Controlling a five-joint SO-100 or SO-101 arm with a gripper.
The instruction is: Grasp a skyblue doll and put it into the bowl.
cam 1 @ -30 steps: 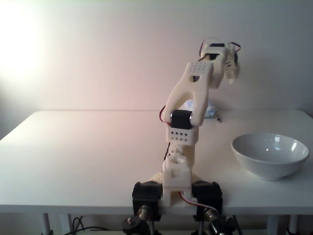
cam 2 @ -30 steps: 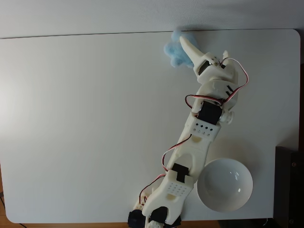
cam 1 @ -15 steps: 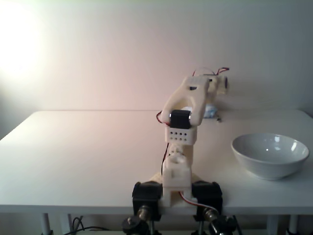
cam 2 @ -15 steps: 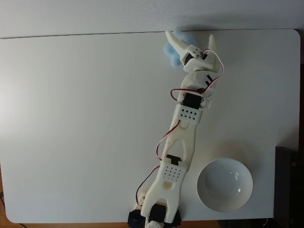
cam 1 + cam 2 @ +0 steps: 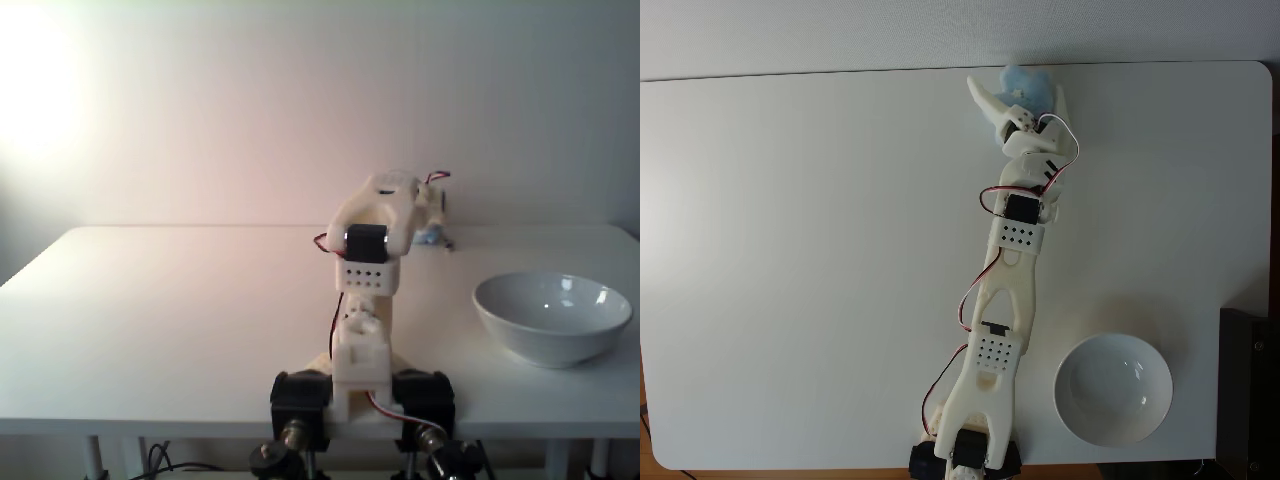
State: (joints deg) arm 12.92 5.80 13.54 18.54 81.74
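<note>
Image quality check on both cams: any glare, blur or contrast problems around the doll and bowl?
Low front fixed view: strong glare blooms at upper left, the picture is soft overall, and the skyblue doll is a tiny blur behind the arm. Top-down fixed view: even light and sharper; the doll sits between the open fingers of the gripper, and the white bowl has low contrast against the white table.

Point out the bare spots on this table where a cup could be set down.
In the top-down fixed view, the white table is bare across everything left of the white robot arm. Crowded: the far edge, where the open gripper straddles the small skyblue doll, and the near right corner around the glossy white bowl.
</note>
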